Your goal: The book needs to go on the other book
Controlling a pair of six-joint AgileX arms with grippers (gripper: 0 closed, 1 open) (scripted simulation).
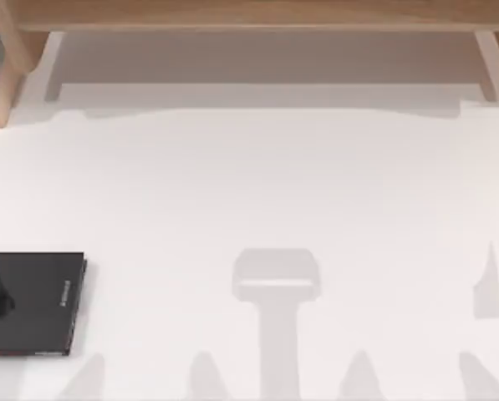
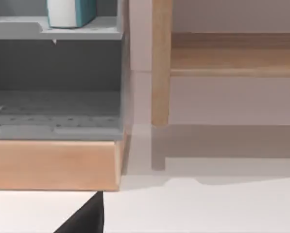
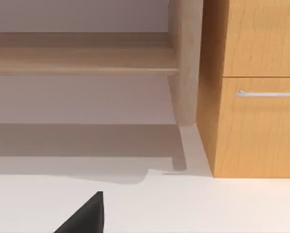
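Teal book stood upright on a grey shelf, well apart from the flat black book; I couldn't tell either gripper's state.

Black book lettering illegible (tiny).

Black book with reddish trim; teal-and-white book; white table.

Book: teal-blue with a white page edge, standing on a grey shelf up high.
Under the shelf: a grey space — dark inside.
Wood: a pale base board and a post.
Table: white.
Gripper: a black tip — low down.
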